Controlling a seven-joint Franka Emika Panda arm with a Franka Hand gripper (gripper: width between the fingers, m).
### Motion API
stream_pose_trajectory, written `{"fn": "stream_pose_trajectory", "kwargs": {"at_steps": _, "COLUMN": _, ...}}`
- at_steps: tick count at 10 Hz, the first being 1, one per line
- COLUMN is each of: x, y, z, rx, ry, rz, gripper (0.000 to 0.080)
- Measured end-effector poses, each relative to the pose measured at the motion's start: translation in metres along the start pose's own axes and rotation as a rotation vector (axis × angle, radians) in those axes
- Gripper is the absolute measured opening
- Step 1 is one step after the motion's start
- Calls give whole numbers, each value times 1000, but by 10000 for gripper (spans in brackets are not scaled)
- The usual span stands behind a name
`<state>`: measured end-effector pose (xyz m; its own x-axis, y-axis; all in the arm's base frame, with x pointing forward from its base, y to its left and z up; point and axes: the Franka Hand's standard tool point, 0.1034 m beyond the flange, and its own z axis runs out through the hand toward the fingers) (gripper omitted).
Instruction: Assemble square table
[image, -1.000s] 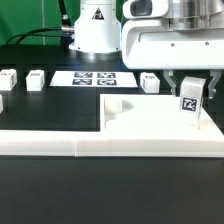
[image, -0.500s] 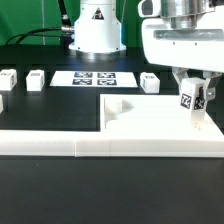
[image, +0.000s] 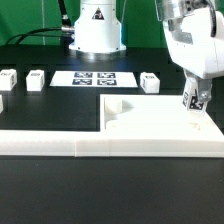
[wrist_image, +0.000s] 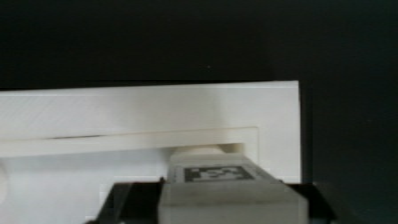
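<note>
Nearest the exterior camera runs one long low white wall (image: 60, 147), crossing the black table (image: 50, 112) from side to side. Just behind it lies the one tabletop slab (image: 150, 118) (wrist_image: 143, 115), flat, on the exterior view's right, its near edge close along the wall.

My gripper (image: 196, 99) (wrist_image: 217, 200) is over the slab's far right corner, and it is clamped on one leg (image: 191, 106) (wrist_image: 217, 172). My fingers (wrist_image: 128, 205) press its two sides, and its black-white tag faces outward. The leg hangs tilted, not upright, with its lower end down at the slab's surface. I cannot tell whether it touches the slab or sits just above it. The wrist view shows the leg's free end pointing into the slab's corner, with the white rim beyond it.

Near the slab's far left corner there is a small feature, too faint for me to make out.

Farther back I count three loose legs: two side by side (image: 8, 77) (image: 36, 78) at the exterior view's left, and one (image: 150, 82) just beyond the slab's far edge. That makes four legs with mine. A white piece at the left edge is cut off and I cannot identify it.

Between the two groups of loose legs lies the marker board (image: 95, 77), flat, carrying four tags. Behind it stands my arm's white base (image: 95, 28).
</note>
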<state>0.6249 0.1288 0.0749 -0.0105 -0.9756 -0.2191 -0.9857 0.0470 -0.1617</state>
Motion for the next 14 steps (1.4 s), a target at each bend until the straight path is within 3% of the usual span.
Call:
{"fn": "stream_pose_trajectory", "kwargs": {"at_steps": 2, "x": 2, "y": 0, "z": 0, "rx": -2, "ry": 3, "rz": -121, "gripper": 546}}
{"fn": "stream_pose_trajectory", "kwargs": {"at_steps": 4, "x": 3, "y": -1, "z": -1, "rx": -17, "ry": 6, "rz": -441, "gripper": 643}}
{"fn": "stream_pose_trajectory", "kwargs": {"at_steps": 5, "x": 2, "y": -2, "z": -2, "rx": -25, "ry": 16, "rz": -620, "gripper": 643}}
{"fn": "stream_pose_trajectory", "kwargs": {"at_steps": 6, "x": 5, "y": -4, "z": -3, "rx": -11, "ry": 22, "rz": -675, "gripper": 648}}
{"fn": "stream_pose_trajectory", "kwargs": {"at_steps": 9, "x": 5, "y": -4, "z": -2, "rx": -15, "ry": 23, "rz": -844, "gripper": 649}}
{"fn": "stream_pose_trajectory", "kwargs": {"at_steps": 11, "x": 11, "y": -6, "z": -4, "rx": -28, "ry": 33, "rz": -1071, "gripper": 649}}
{"fn": "stream_pose_trajectory", "kwargs": {"at_steps": 13, "x": 0, "y": -8, "z": -5, "rx": -55, "ry": 67, "rz": -1301, "gripper": 649}}
{"fn": "stream_pose_trajectory", "kwargs": {"at_steps": 14, "x": -4, "y": -8, "z": -4, "rx": -51, "ry": 72, "rz": -1335, "gripper": 649}}
